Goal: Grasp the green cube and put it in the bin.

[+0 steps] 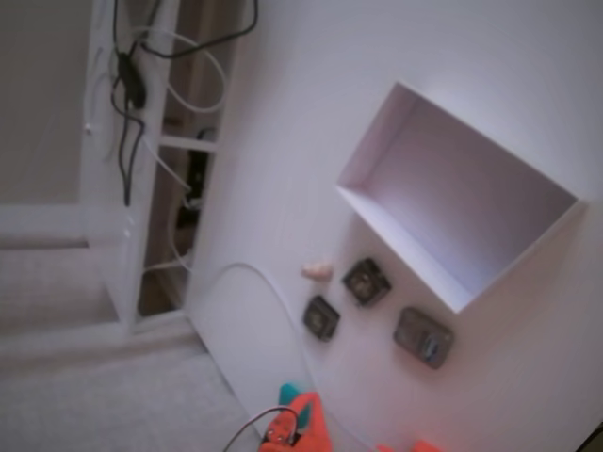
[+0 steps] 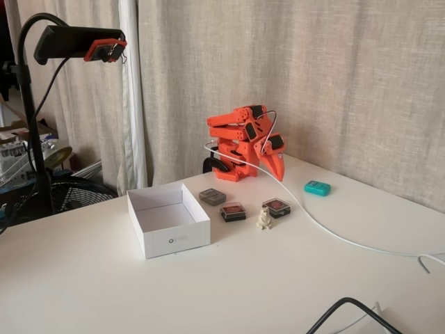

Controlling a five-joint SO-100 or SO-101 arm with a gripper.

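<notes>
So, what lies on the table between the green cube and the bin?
In a fixed view, between the green cube and the bin lie three dark square blocks, a small beige figure and the white cable.

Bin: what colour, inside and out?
White throughout, walls and floor; the bin shows best in the fixed view from the table's side, where a small dark mark sits on its front wall.

We see the orange arm point(image 2: 240, 142) folded up at the back of the tabletop point(image 2: 104, 292), links stacked over its base. The claw point(image 2: 277, 169) points down and to the right in this fixed view, tip low over the tabletop, nothing between the fingers. Fingers look together, but we can't tell for sure. In the other fixed view only an orange part of the arm point(image 1: 303, 426) shows at the bottom edge, blurred.
</notes>
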